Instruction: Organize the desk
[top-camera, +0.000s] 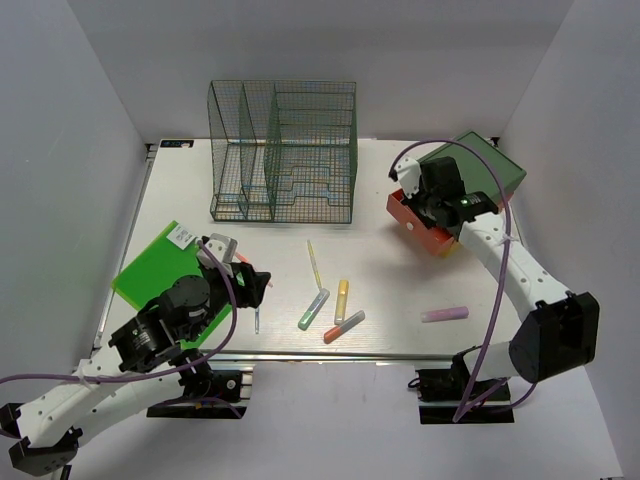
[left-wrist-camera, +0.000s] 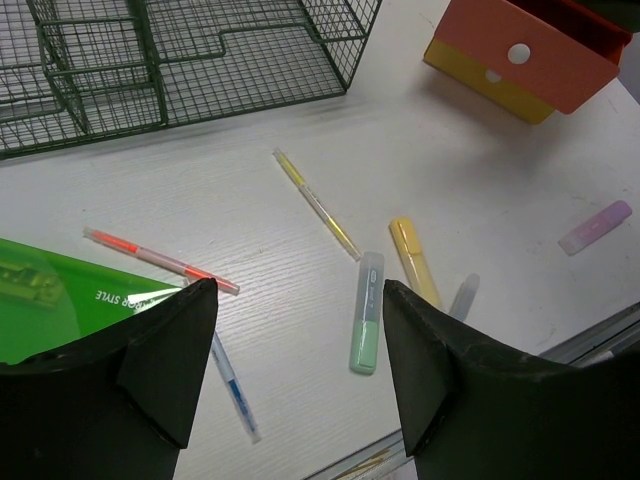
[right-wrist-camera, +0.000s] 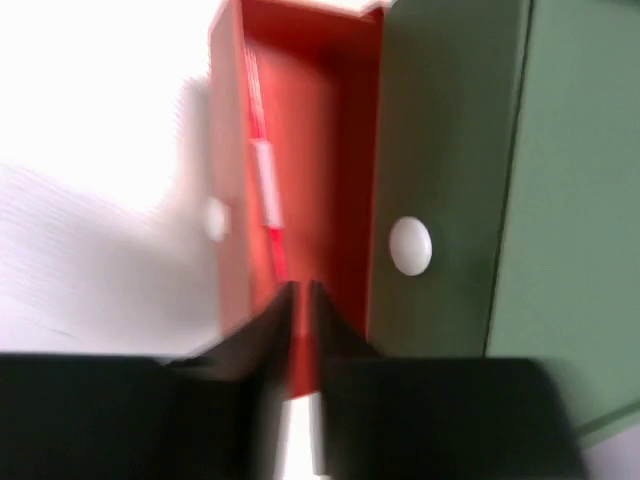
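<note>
A: Where do we stand with the desk (top-camera: 400, 280)?

B: Early, we'd judge. Its white top spreads under everything, and most of the clutter lies loose on it. Near the middle we have a thin yellow pen (top-camera: 314, 262), a green highlighter (top-camera: 314, 309), a yellow highlighter (top-camera: 342, 299) and an orange-tipped marker (top-camera: 344, 326). A purple highlighter (top-camera: 444, 314) lies well apart to the right.

A: Anything put away?

B: One thing that we can see: a red-and-white pen (right-wrist-camera: 265, 190) lies inside the red drawer (right-wrist-camera: 330, 130), which stands pulled out of the green-topped box (top-camera: 480, 170). We see nothing stored in the wire rack (top-camera: 283, 150) at the back.

A: And our grippers?

B: The right gripper (right-wrist-camera: 300, 320) hangs over that drawer, jaws parted by only a slit. Nothing sits between them, as far as the blurred wrist view shows. The left gripper (left-wrist-camera: 300, 370) hovers with its jaws wide and empty above a blue pen (left-wrist-camera: 232, 385), near a red pen (left-wrist-camera: 160, 260) and the green folder (left-wrist-camera: 60, 320).

A: So what's left?

B: Nearly all of it, we'd say — seven loose pens and markers, the folder, and the drawer to push shut.
</note>
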